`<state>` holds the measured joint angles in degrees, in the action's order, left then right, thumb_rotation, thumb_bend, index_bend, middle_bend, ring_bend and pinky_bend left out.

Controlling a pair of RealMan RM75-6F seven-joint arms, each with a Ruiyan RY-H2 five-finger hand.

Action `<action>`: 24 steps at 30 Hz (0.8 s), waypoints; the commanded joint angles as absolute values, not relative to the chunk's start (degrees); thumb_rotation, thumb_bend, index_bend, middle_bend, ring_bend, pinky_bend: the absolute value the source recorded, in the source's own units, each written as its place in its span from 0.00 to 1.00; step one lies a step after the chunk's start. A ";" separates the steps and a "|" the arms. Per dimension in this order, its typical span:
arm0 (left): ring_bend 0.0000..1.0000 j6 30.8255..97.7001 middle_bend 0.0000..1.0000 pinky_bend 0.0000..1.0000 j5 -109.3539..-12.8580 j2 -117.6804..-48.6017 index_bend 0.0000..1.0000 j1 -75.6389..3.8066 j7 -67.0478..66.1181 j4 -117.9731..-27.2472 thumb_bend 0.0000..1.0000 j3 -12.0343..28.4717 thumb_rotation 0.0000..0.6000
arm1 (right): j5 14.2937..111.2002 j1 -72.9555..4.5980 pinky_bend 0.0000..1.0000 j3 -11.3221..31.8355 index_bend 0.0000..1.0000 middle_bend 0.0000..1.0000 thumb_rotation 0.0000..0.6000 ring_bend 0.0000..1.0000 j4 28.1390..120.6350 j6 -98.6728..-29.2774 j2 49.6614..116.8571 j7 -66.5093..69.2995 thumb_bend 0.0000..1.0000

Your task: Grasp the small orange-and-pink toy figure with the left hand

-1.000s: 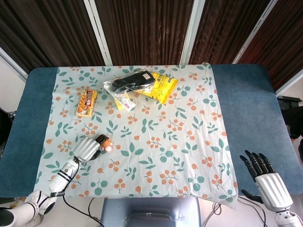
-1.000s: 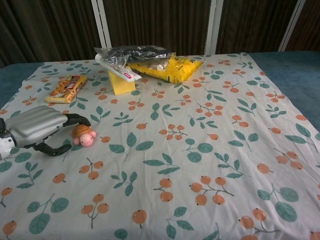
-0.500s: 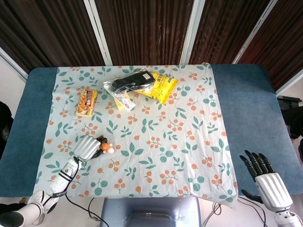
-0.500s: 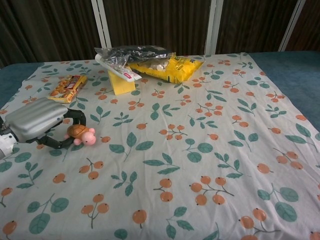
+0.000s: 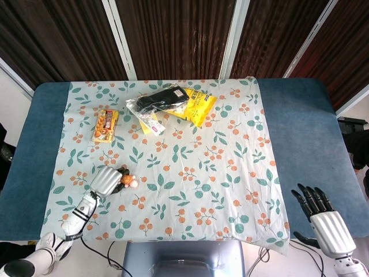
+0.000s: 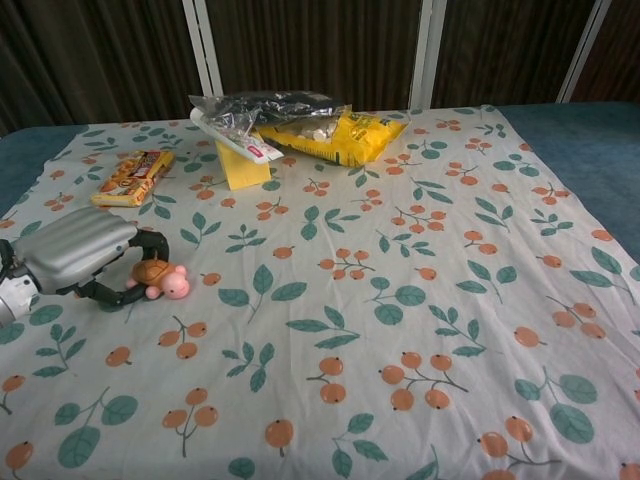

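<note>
The small toy figure (image 5: 128, 181) (image 6: 163, 280), with an orange shell and a pink head, lies on the floral cloth at the front left. My left hand (image 5: 105, 180) (image 6: 72, 258) wraps around it from the left. Dark fingers (image 6: 148, 242) curl over the shell and the thumb hooks in below it. The pink head and feet stick out to the right. My right hand (image 5: 323, 219) hangs with its fingers spread over the table's front right corner, holding nothing. It shows only in the head view.
An orange snack box (image 5: 105, 125) (image 6: 132, 177) lies behind the left hand. At the back middle are a yellow bag (image 5: 199, 105) (image 6: 345, 135), a black pouch in clear plastic (image 5: 161, 101) (image 6: 265, 105) and a yellow block (image 6: 243, 166). Blue tabletop (image 5: 300, 127) flanks the cloth.
The left hand's fingers have closed in around the toy. Hand and toy have shifted slightly toward the table's front edge.
</note>
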<state>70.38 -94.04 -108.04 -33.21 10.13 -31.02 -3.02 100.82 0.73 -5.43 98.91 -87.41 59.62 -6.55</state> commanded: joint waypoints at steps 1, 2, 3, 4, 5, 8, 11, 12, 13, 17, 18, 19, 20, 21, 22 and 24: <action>0.95 69.67 0.06 1.00 -93.83 -106.59 0.02 -33.31 9.13 -33.53 0.39 -3.23 1.00 | 100.81 0.74 0.00 -5.45 0.00 0.00 1.00 0.00 98.94 -87.38 59.58 -6.57 0.12; 0.95 69.40 0.04 1.00 -93.89 -106.00 0.01 -33.31 8.77 -34.57 0.39 -3.42 1.00 | 100.82 0.73 0.00 -5.50 0.00 0.00 1.00 0.00 98.98 -87.30 59.59 -6.67 0.12; 0.95 69.21 0.03 1.00 -93.90 -105.54 0.00 -33.28 8.39 -35.41 0.39 -3.52 1.00 | 100.82 0.73 0.00 -5.55 0.00 0.00 1.00 0.00 99.03 -87.22 59.58 -6.75 0.12; 0.95 69.11 0.01 1.00 -93.93 -105.08 0.00 -33.26 7.88 -36.24 0.39 -3.62 1.00 | 100.84 0.72 0.00 -5.59 0.00 0.00 1.00 0.00 99.09 -87.17 59.56 -6.81 0.12; 0.94 69.17 0.01 1.00 -94.02 -104.43 0.00 -33.20 7.07 -37.37 0.40 -3.74 1.00 | 100.85 0.72 0.00 -5.63 0.00 0.00 1.00 0.00 99.16 -87.10 59.54 -6.87 0.12; 0.94 70.34 0.00 1.00 -94.18 -102.62 0.00 -32.67 5.33 -40.69 0.39 -3.80 1.00 | 100.96 0.80 0.00 -5.67 0.00 0.00 1.00 0.00 99.30 -87.28 59.48 -6.92 0.12; 0.90 74.29 0.00 1.00 -94.69 -98.72 0.00 -31.17 2.63 -46.32 0.38 -3.77 1.00 | 101.29 0.96 0.00 -5.76 0.00 0.00 1.00 0.00 99.36 -87.77 59.26 -6.61 0.11; 0.87 75.82 0.00 1.00 -94.93 -97.06 0.00 -30.54 1.52 -48.54 0.38 -3.81 1.00 | 101.36 0.99 0.00 -5.77 0.00 0.00 1.00 0.00 99.35 -87.87 59.20 -6.54 0.11; 0.83 77.19 0.00 1.00 -95.09 -95.19 0.00 -29.81 0.35 -51.12 0.37 -3.91 1.00 | 101.43 1.00 0.00 -5.81 0.00 0.00 1.00 0.00 99.34 -87.91 59.16 -6.46 0.12; 0.61 81.91 0.00 1.00 -95.32 -85.23 0.00 -25.84 -5.54 -65.71 0.37 -5.29 1.00 | 101.85 1.01 0.00 -6.07 0.00 0.00 1.00 0.00 99.42 -87.84 59.07 -6.40 0.12; 0.59 82.16 0.00 1.00 -95.28 -84.52 0.00 -25.52 -5.89 -66.81 0.37 -5.45 1.00 | 101.91 1.02 0.00 -6.09 0.00 0.00 1.00 0.00 99.44 -87.86 59.06 -6.41 0.12; 0.56 82.20 0.00 0.98 -95.26 -83.95 0.00 -25.35 -6.28 -67.76 0.37 -5.56 1.00 | 101.94 1.04 0.00 -6.11 0.00 0.00 1.00 0.00 99.45 -87.88 59.05 -6.42 0.12; 0.52 82.34 0.00 0.95 -95.21 -83.34 0.00 -25.09 -6.58 -68.76 0.37 -5.69 1.00 | 101.99 1.05 0.00 -6.14 0.00 0.00 1.00 0.00 99.47 -87.90 59.05 -6.42 0.12; 0.44 82.54 0.00 0.88 -95.18 -82.71 0.00 -24.81 -6.83 -69.76 0.36 -5.83 1.00 | 102.05 1.06 0.00 -6.16 0.00 0.00 1.00 0.00 99.50 -87.91 59.04 -6.43 0.12; 0.34 84.10 0.00 0.77 -95.30 -80.44 0.00 -23.40 -6.87 -73.23 0.36 -6.55 1.00 | 102.44 1.12 0.00 -6.32 0.00 0.00 1.00 0.00 99.66 -88.08 59.01 -6.44 0.11; 0.12 88.82 0.00 0.47 -95.64 -74.64 0.00 -18.25 -4.77 -80.99 0.36 -10.16 1.00 | 103.98 1.27 0.00 -6.94 0.00 0.00 1.00 0.00 99.97 -88.42 58.97 -6.70 0.12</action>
<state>82.52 -95.22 -81.87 -24.83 -5.13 -71.32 -6.00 102.96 1.15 -6.48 99.72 -88.17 59.01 -6.52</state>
